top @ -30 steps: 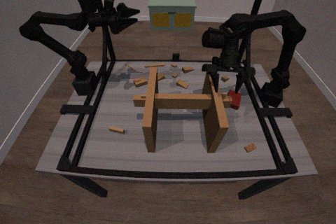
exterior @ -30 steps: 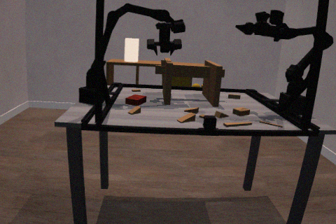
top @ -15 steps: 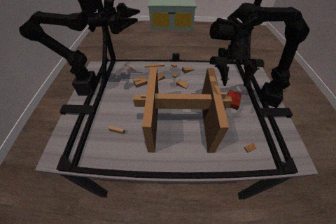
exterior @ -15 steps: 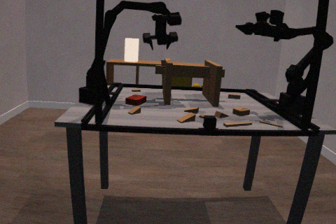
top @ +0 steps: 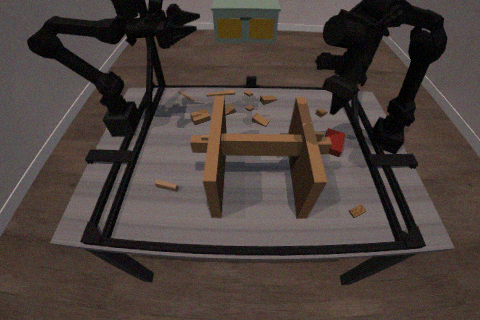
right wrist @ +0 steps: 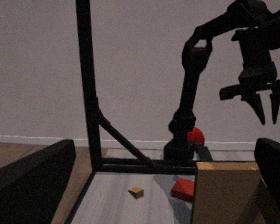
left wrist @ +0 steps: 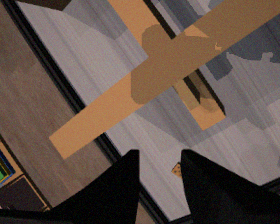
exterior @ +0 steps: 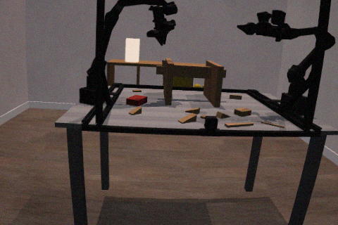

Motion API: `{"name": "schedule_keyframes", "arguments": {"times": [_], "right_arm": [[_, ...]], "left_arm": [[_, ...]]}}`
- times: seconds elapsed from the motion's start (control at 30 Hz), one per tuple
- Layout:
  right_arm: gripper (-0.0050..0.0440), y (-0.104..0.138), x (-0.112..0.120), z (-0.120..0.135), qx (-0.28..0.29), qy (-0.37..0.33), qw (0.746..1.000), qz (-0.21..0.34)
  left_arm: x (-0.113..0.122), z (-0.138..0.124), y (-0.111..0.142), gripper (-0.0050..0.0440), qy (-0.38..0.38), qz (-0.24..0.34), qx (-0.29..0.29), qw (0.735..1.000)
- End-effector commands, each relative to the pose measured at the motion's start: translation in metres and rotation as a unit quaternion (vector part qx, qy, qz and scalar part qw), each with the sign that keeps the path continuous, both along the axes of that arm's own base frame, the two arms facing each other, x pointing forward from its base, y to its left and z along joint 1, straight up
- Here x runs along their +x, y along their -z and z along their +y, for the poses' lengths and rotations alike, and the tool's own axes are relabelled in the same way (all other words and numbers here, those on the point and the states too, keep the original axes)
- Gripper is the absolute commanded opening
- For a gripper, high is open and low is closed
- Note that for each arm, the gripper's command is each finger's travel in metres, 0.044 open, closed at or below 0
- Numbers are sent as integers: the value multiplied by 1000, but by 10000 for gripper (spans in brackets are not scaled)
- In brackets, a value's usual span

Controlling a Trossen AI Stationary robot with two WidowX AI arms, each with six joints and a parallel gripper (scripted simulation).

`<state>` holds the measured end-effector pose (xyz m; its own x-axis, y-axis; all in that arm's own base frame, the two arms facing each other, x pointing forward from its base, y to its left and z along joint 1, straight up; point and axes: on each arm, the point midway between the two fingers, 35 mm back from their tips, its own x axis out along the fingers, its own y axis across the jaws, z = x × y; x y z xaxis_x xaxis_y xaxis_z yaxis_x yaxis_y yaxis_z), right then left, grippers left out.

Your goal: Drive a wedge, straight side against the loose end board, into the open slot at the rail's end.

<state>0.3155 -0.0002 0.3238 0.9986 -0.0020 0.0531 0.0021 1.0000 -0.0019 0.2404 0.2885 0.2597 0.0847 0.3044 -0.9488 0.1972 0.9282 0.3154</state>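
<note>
The wooden rail (top: pixel 260 143) runs through two upright end boards, one on the left (top: pixel 215 151) and one on the right (top: pixel 307 156). A small wedge (top: pixel 320 136) appears to sit in the slot at the rail's right end, beside the right board. My left gripper (top: pixel 341 103) hangs above that end, clear of the wood, with its fingers nearly together and nothing between them. It also shows in the exterior view (exterior: pixel 162 39). The left wrist view looks down on the rail and board (left wrist: pixel 163 66). My right gripper (top: pixel 192 21) is wide open, high in the air at the far left.
A red block (top: pixel 336 142) lies just beyond the rail's right end. Loose wedges and blocks lie on the table behind the frame (top: pixel 260 119), at the front left (top: pixel 166 184) and at the front right (top: pixel 357 210). A black frame borders the table.
</note>
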Motion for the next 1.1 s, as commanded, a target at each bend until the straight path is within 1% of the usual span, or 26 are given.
{"name": "schedule_keyframes", "arguments": {"times": [0.0, 0.13, 0.2, 0.27, 0.3, 0.63, 0.7, 0.77, 0.83, 1.07], "right_arm": [[440, 0, 0, 0, 0, 0, 1000, 1], [440, 0, 0, 0, 0, 0, 1000, 1], [440, 0, 0, 0, 0, 0, 1000, 1], [440, 0, 0, 0, 0, 0, 1000, 1], [440, 0, 0, 0, 0, 0, 1000, 1], [440, 0, 0, 0, 0, 0, 1000, 1], [440, 0, 0, 0, 0, 0, 1000, 1], [440, 0, 0, 0, 0, 0, 1000, 1], [440, 0, 0, 0, 0, 0, 1000, 1], [440, 0, 0, 0, 0, 0, 1000, 1]], "left_arm": [[2, 0, -19, 0, -109, -97, -44, 988], [3, 0, -35, 0, -194, -169, -89, 962], [3, 0, -35, 0, -194, -169, -89, 962], [3, -1, -44, 0, -261, -210, -121, 935], [3, -1, -47, 0, -274, -220, -130, 927], [3, -1, -48, 0, -277, -223, -132, 925], [3, 0, -44, 48, -277, -223, -132, 925], [3, 0, -44, 48, -277, -223, -132, 925], [5, 2, -32, 86, -277, -223, -132, 925], [6, 3, 21, 86, -278, -221, -132, 925]]}}
